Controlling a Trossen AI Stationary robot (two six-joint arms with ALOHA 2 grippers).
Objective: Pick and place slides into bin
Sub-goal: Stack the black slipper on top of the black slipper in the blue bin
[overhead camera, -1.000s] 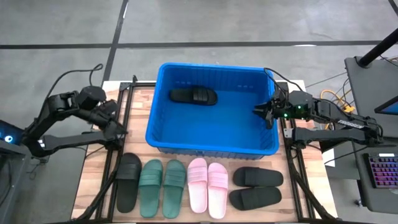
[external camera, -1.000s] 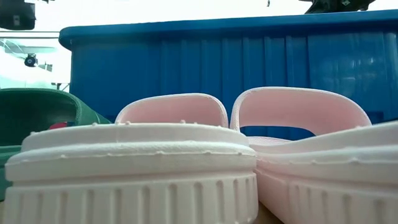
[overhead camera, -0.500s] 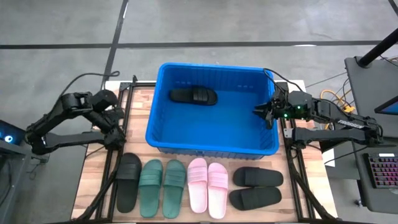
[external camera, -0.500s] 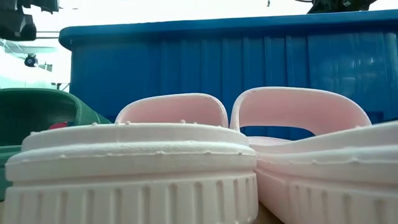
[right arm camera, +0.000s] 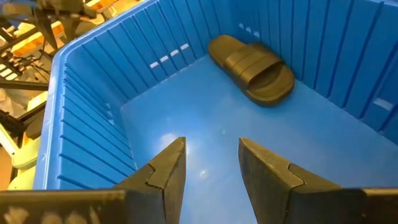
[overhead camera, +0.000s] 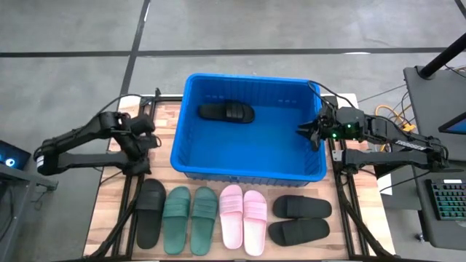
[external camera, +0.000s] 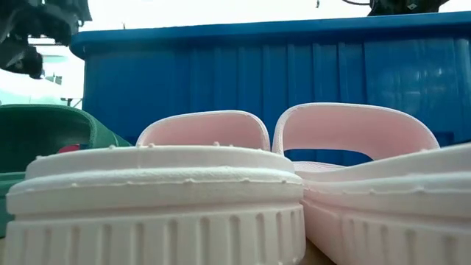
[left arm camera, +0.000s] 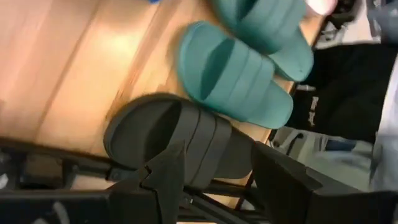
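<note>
Beside bin (overhead camera: 247,169), left claw (overhead camera: 149,138) open above black slide (overhead camera: 150,212).

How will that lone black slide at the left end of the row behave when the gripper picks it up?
The black slide looks like moulded rubber, so it is probably light and may flex a little. Its wide strap arches above the footbed, likely giving the open left gripper something to pinch. Lying flat on the table, it seems unlikely to roll.

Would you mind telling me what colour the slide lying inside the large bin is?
Black; the rubber slide in the blue plastic bin shows best in the right wrist view.
</note>
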